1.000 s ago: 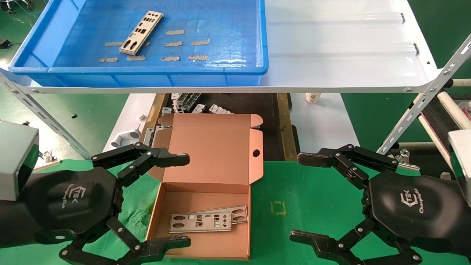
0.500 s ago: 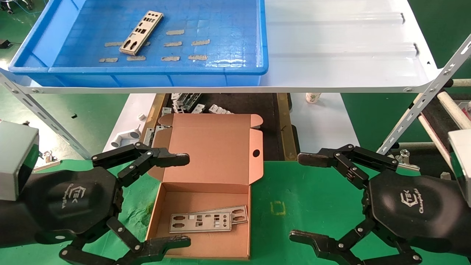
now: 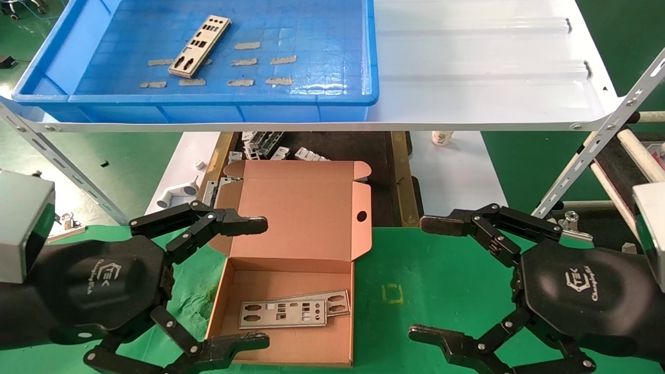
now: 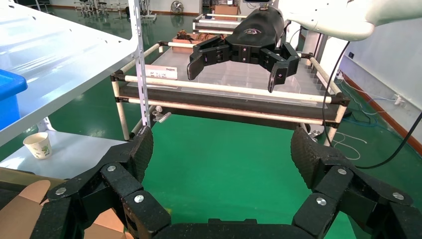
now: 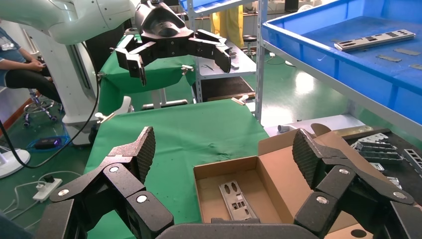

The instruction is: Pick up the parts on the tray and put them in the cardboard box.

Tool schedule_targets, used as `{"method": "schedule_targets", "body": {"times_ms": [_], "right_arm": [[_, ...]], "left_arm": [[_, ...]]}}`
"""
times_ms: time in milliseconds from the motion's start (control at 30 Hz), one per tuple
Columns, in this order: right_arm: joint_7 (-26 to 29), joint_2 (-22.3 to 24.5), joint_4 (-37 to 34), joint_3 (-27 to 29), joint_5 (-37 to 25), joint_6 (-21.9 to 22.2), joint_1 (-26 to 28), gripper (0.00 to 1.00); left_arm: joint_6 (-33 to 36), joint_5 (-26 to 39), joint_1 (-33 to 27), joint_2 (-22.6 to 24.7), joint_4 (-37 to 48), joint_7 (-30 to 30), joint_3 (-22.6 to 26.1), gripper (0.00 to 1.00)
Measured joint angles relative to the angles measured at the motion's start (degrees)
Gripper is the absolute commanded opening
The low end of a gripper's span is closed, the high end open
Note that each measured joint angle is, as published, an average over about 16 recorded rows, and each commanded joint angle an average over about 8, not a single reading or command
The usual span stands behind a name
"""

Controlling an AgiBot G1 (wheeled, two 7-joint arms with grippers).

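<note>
Both end effectors, left (image 3: 262, 283) and right (image 3: 415, 278), gape empty beside the box (image 3: 291, 317); next, reach to 11 o'clock for the tray's (image 3: 208, 98) last part (image 3: 200, 45).

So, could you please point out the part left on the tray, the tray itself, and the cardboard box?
part (image 3: 199, 45): head view, middle of the silver plate.
tray (image 3: 208, 98): head view, near blue rim.
cardboard box (image 3: 291, 343): head view, bare floor near the front wall.
</note>
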Motion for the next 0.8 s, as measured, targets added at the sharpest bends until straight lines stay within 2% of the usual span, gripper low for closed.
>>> {"method": "schedule_targets", "body": {"times_ms": [800], "right_arm": [[0.0,0.0,0.0,0.0,0.0,0.0,0.0,1.0]], "left_arm": [[0.0,0.0,0.0,0.0,0.0,0.0,0.0,1.0]]}}
